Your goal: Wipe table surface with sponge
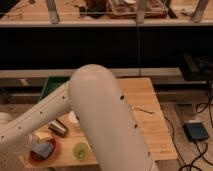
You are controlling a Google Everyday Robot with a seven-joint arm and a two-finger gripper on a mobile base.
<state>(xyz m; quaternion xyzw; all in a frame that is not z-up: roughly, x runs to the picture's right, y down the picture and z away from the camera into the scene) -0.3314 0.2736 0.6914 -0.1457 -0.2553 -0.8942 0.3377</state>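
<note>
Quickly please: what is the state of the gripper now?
Gripper: partly in view; the arm runs toward the lower left edge, and its state cannot be told.

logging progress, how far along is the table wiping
Done: nothing visible; the blue-grey block sponge sits in a reddish-brown round bowl at the near-left corner of the light wooden plank tabletop. In hand: the white arm slants toward that corner; its gripper is in frame at the bowl. Left: grasping the sponge, then wiping.

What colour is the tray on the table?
The tray is green, seen in the camera view; the pincer is partly in sight at the bowl.
</note>
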